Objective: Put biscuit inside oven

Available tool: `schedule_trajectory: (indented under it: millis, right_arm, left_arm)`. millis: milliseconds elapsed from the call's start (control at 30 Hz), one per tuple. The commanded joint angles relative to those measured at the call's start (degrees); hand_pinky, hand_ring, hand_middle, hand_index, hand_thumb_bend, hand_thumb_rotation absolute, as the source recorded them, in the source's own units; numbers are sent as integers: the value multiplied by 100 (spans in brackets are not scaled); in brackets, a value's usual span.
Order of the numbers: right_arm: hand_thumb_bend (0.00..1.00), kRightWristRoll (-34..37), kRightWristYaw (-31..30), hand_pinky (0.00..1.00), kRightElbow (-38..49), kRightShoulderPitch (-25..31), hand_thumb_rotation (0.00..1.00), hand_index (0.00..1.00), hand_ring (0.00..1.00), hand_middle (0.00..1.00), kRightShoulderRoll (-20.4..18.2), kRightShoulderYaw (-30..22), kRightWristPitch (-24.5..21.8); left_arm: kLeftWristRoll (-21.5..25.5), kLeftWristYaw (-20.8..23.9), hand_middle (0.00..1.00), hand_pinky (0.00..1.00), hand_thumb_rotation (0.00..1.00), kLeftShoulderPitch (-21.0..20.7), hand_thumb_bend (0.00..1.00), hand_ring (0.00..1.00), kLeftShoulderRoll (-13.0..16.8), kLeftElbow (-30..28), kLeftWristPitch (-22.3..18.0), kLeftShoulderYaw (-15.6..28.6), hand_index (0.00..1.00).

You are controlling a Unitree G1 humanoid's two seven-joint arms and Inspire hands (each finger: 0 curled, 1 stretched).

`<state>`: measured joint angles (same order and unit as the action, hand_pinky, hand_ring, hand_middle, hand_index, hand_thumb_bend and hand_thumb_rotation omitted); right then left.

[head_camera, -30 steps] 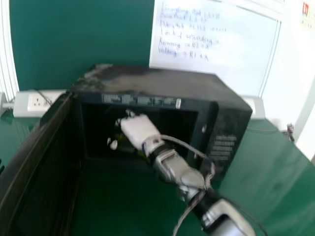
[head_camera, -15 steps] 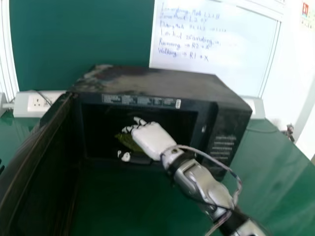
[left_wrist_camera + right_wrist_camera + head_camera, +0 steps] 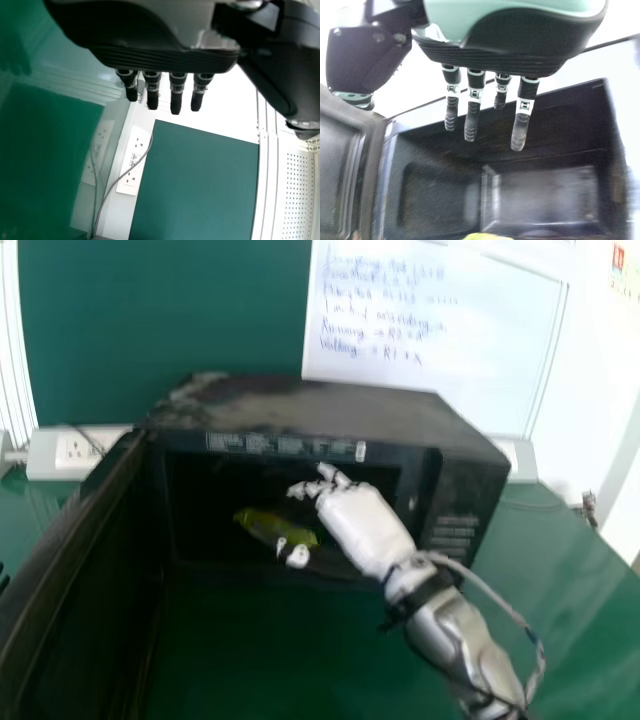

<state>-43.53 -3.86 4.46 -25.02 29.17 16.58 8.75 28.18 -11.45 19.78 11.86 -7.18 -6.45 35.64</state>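
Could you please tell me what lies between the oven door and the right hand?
In the head view, the yellow-green packet lies between door and right hand.

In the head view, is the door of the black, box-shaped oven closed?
No, the black door stands swung out at the left of the oven, whose dark inside is visible.

My counts: one oven [image 3: 300, 402], one oven door [image 3: 70, 580], one yellow-green biscuit pack [image 3: 260, 523], one desk [image 3: 545, 590], one whiteboard [image 3: 430, 340]; mine, one right hand [image 3: 362, 525], one left hand [image 3: 165, 59].
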Motion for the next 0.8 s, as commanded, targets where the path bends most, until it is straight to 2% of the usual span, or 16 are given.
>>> schedule_trajectory:
  millis: [0,67,200,333,500,567,700,767]
  right_arm:
    - [77,168,-134,58,243,179,22,79,68,75,17,-233,-124]
    - [77,309,-219,56,421,317,18,80,67,73,9,-376,-165]
    - [77,661,-317,55,662,561,19,79,67,73,-39,-648,-178]
    - [75,1022,-109,54,584,700,18,79,67,74,-81,-905,128]
    - [74,1537,133,61,571,924,16,78,70,75,-116,-1344,515]
    - [75,1719,296,59,540,998,14,77,69,73,-196,-1501,674]
    - [74,2006,700,55,155,1013,11,75,65,71,-254,-1741,1423]
    - [72,2065,982,52,-132,983,13,75,63,70,-303,-1868,1864]
  left_arm:
    - [60,-43,89,83,76,5,95,88,-4,-112,-14,-4,93]
    - [32,-63,89,83,77,22,95,88,0,-125,-32,-13,93]
    - [-16,-193,90,83,78,34,93,88,-12,-107,-193,-32,94]
    - [-49,-326,91,84,78,41,93,89,-15,-66,-371,-59,94]
    - [-140,-437,90,85,79,34,93,89,1,13,-582,-84,94]
    - [-181,-440,90,85,79,33,94,89,1,10,-627,-100,93]
    - [-234,-449,90,84,81,29,91,88,-19,-11,-746,-141,94]
    - [-262,-442,90,83,81,33,90,88,-29,-34,-786,-165,94]
